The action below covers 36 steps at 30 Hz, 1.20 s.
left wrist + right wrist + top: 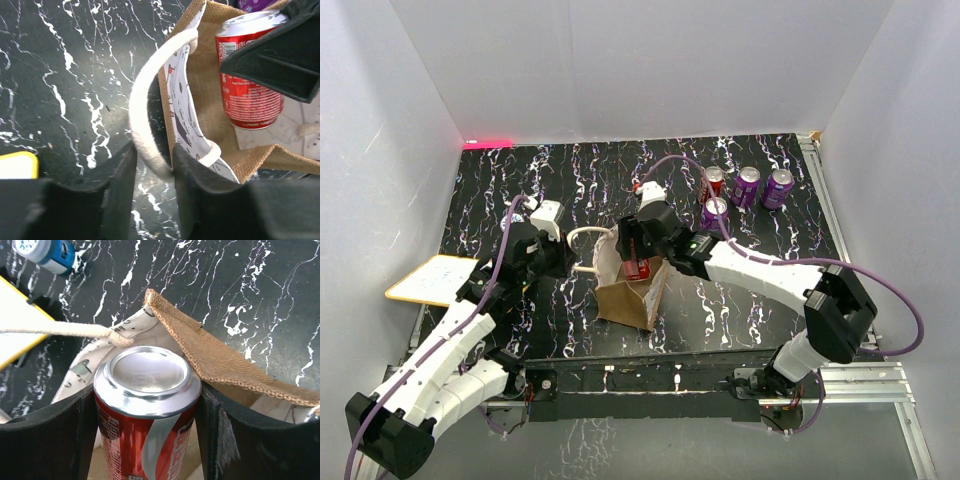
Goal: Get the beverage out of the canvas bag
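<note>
The tan canvas bag (pixel 625 300) stands mid-table with its mouth open. My right gripper (pixel 639 257) is shut on a red soda can (pixel 638 267) and holds it upright at the bag's mouth. In the right wrist view the can (pixel 145 405) sits between both fingers of the gripper (pixel 147 440), with the bag's rim (pixel 220 360) behind it. My left gripper (pixel 565 258) is partly open at the bag's cream handle (pixel 142 100), pulled out to the left. The can (pixel 250 95) and the bag's inside (pixel 200 75) also show in the left wrist view.
One red can (pixel 712 183) and three purple cans (pixel 747 186) stand at the back right. A flat yellow-edged white board (pixel 430 280) lies at the table's left edge. White walls enclose the table on three sides.
</note>
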Each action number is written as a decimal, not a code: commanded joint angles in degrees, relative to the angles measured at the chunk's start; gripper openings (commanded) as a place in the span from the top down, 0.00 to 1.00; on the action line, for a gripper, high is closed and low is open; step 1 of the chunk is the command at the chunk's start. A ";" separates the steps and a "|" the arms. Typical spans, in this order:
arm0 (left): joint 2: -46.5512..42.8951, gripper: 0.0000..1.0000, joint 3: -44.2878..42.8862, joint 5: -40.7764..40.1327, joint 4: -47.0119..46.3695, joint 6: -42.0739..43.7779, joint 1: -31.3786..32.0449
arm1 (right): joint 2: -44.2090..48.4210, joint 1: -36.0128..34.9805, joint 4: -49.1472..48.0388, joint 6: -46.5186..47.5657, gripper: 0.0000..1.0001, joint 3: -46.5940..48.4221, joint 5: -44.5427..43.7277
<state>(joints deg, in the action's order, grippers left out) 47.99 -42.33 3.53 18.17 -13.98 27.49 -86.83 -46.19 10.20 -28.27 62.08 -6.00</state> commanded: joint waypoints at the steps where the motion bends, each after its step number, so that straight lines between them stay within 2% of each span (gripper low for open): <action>1: -1.28 0.57 -4.41 2.28 0.06 -0.64 -0.41 | 4.52 2.88 -12.00 -7.69 0.92 0.78 10.17; 3: -1.08 0.44 -7.31 3.22 0.92 -0.99 -0.44 | 5.26 3.81 -12.28 -10.42 0.92 1.28 11.06; 7: -0.12 0.29 -12.28 6.66 1.50 -1.95 -0.41 | 5.58 6.07 -12.90 -16.16 0.92 2.62 13.32; 12: 1.46 0.22 -14.79 16.56 -0.11 -6.42 -0.40 | 4.93 7.79 -15.09 -23.58 0.92 3.69 18.02; 18: 2.95 0.11 -12.33 25.30 -8.76 -15.02 -0.39 | 5.18 7.82 -20.13 -28.34 0.92 3.76 21.59; 22: 5.00 0.11 -10.08 24.81 -12.85 -19.37 -0.24 | 5.24 7.81 -22.52 -30.34 0.92 3.73 23.08; 29: 10.83 0.12 -10.85 23.75 -10.95 -19.94 0.49 | 6.05 7.82 -23.23 -30.81 0.92 3.91 23.43; 36: 13.70 0.13 -10.40 28.06 -15.33 -23.06 0.99 | 5.69 7.91 -18.94 -24.31 0.92 6.68 25.22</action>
<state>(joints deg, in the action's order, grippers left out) 62.02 -52.58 27.97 7.31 -34.37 28.10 -84.68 -38.28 -3.11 -54.94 62.72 16.93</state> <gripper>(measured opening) 0.875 0.679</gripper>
